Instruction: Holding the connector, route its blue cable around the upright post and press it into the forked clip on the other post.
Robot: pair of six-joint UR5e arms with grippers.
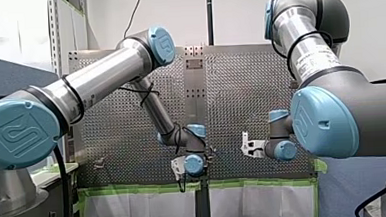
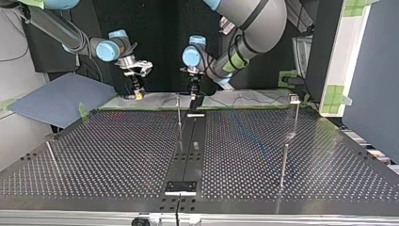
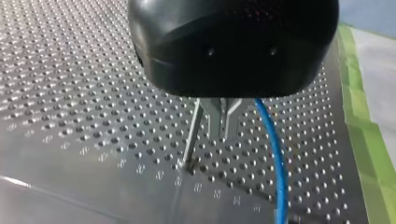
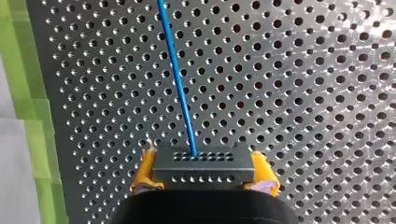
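1. Connector [image 4: 204, 169]: a dark block with rows of small holes. Your right tool [image 4: 204, 161] clamps it across its sides between the yellow pads [image 4: 145, 171] and holds it over the perforated counter [image 4: 303, 70].
2. Blue cable [image 4: 179, 79]: it leaves the connector's front face and runs nearly straight ahead of the right tool. The connector's long axis lies across the tool's own line.
3. Left tool [image 3: 221, 125]: the metal fingers are drawn together to a point with nothing visible between them. It sits low over the counter.
4. Upright post [image 3: 192, 135]: a thin rod just beside the left tool's fingers. The cable passes on the fingers' other side, so the fingers stand between post and cable. Cable and post are apart, and no wrap has been made yet.
5. Clip post [image 2: 296, 117]: it stands at the top view's far right and carries a small head [image 2: 294, 98]. The fork is too small to confirm. The right tool is at that view's left, with the upright post between them.
6. Judgement:
   - The coming move turns on which side of the upright post the cable lies.
   - Your right tool must carry the connector past that post toward the clip post.
   - Your left tool is the nearer one to the post.
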